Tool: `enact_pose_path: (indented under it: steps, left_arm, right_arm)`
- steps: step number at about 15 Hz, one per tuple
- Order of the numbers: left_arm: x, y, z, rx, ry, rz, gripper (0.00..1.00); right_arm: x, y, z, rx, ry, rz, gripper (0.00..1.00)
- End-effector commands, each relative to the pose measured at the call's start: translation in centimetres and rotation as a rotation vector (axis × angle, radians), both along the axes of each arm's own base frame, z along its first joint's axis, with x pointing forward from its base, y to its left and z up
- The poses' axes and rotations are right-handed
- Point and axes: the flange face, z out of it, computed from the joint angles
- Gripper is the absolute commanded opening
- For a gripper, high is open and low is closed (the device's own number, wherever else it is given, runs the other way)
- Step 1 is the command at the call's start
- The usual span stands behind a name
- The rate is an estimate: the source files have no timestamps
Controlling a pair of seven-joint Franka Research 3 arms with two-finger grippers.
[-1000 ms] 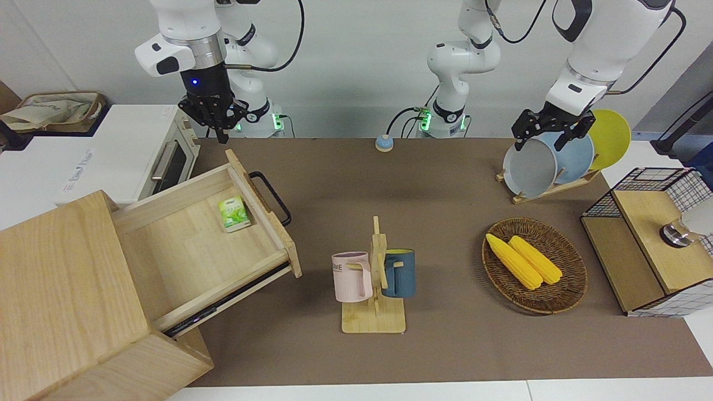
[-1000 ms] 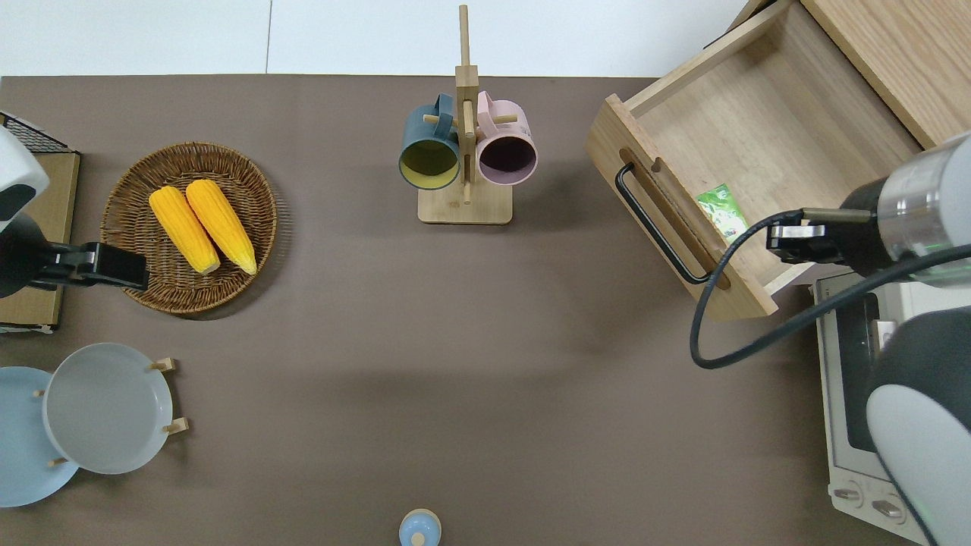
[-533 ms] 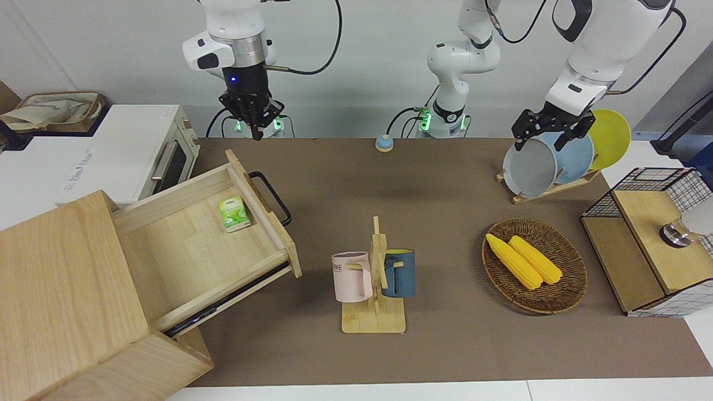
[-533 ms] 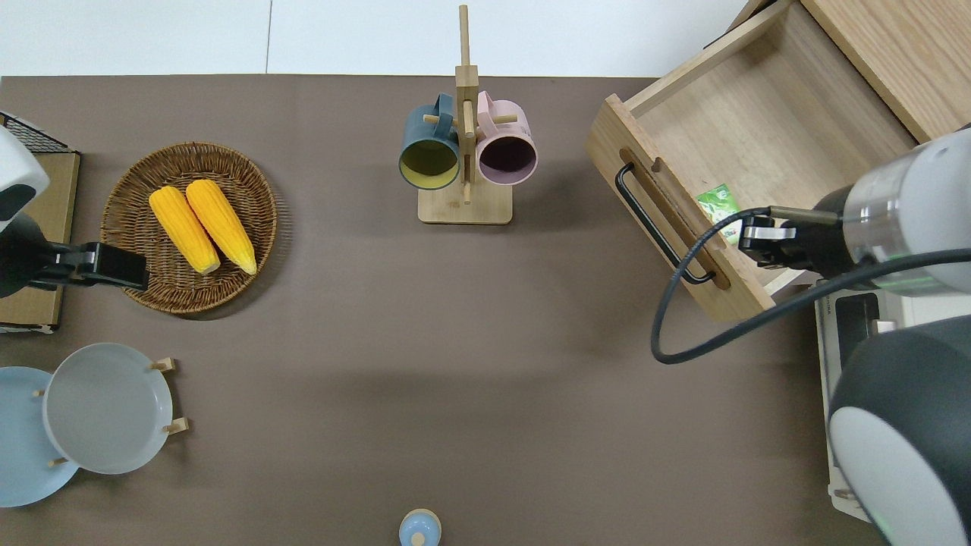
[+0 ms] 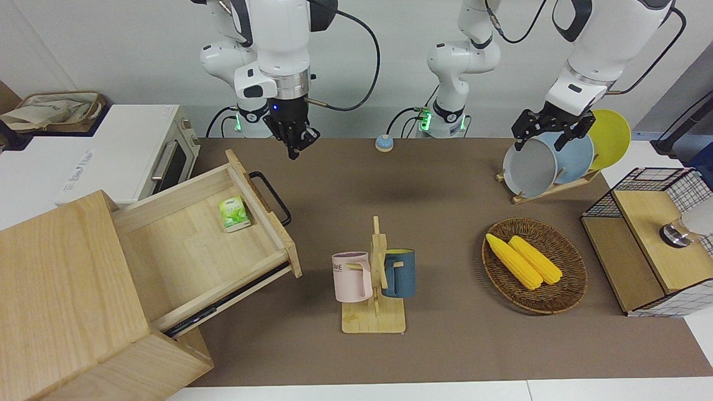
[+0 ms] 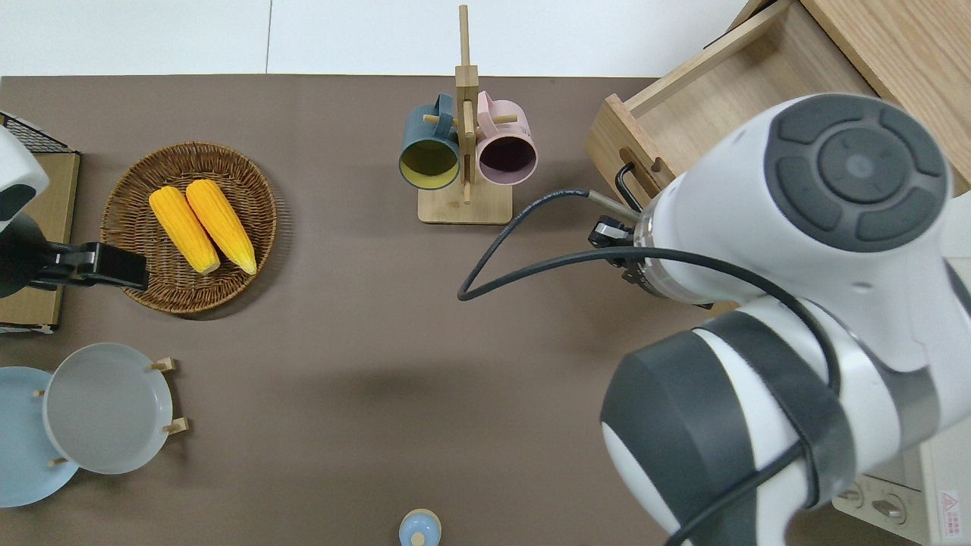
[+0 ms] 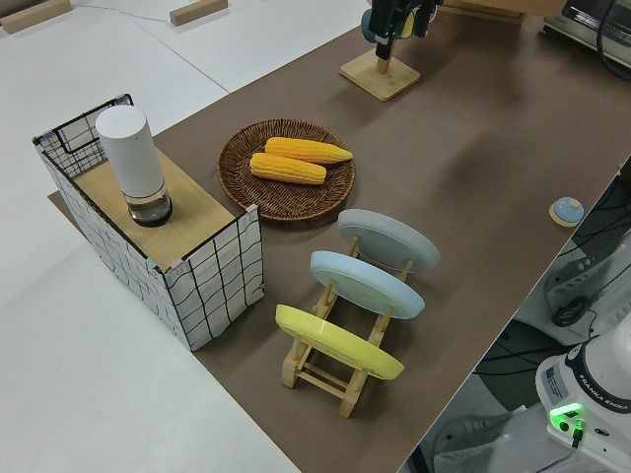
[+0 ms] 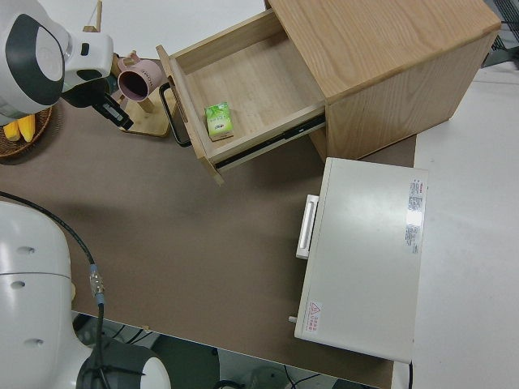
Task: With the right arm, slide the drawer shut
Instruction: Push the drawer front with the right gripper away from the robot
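Observation:
The light-wood drawer [image 5: 195, 250] stands pulled far out of its cabinet [image 5: 61, 289], with a green packet [image 5: 233, 214] lying inside near the front panel. Its black loop handle [image 5: 271, 197] faces the mug rack. It also shows in the overhead view [image 6: 683, 114] and the right side view [image 8: 243, 81]. My right gripper [image 5: 293, 147] hangs in the air with its fingers together and empty, over the brown mat in front of the drawer's front panel near the handle [image 6: 623, 178]. The right arm hides much of the drawer from overhead. The left arm is parked, its gripper [image 5: 548, 133] open.
A wooden mug rack [image 5: 374, 278] with a pink and a blue mug stands in front of the drawer. A white toaster oven [image 5: 139, 150] sits beside the cabinet, nearer the robots. A corn basket [image 5: 533, 264], a plate rack [image 5: 551, 159], a wire crate [image 5: 652, 239] and a blue bell [image 5: 384, 143] are also present.
The right arm has swung from above the toaster oven and the drawer's corner toward the left arm's end, to in front of the handle. The drawer has not moved.

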Motion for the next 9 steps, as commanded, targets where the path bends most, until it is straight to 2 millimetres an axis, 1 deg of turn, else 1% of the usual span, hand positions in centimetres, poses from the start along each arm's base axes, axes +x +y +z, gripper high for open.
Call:
enact_pose_path:
  steps: [1, 2, 5, 7, 9]
  left_arm:
    - [0.2, 0.1, 0.4, 0.016, 0.005, -0.011, 0.99]
    - [0.2, 0.1, 0.3, 0.016, 0.006, -0.011, 0.99]
    - [0.2, 0.1, 0.3, 0.016, 0.006, -0.011, 0.99]
    - [0.2, 0.1, 0.3, 0.016, 0.006, -0.011, 0.99]
    - [0.2, 0.1, 0.3, 0.016, 0.006, -0.011, 0.99]
  right_arm:
    - [1.0, 1.9, -2.7, -0.013, 0.010, -0.080, 0.000]
    - [1.2, 2.0, -3.4, -0.018, 0.019, -0.105, 0.000]
    - [1.9, 2.4, -4.6, -0.001, 0.010, -0.170, 0.000]
    - [2.4, 2.8, -5.9, 0.003, 0.022, -0.215, 0.000]
    - [2.7, 3.1, -6.8, 0.004, 0.027, -0.259, 0.000]
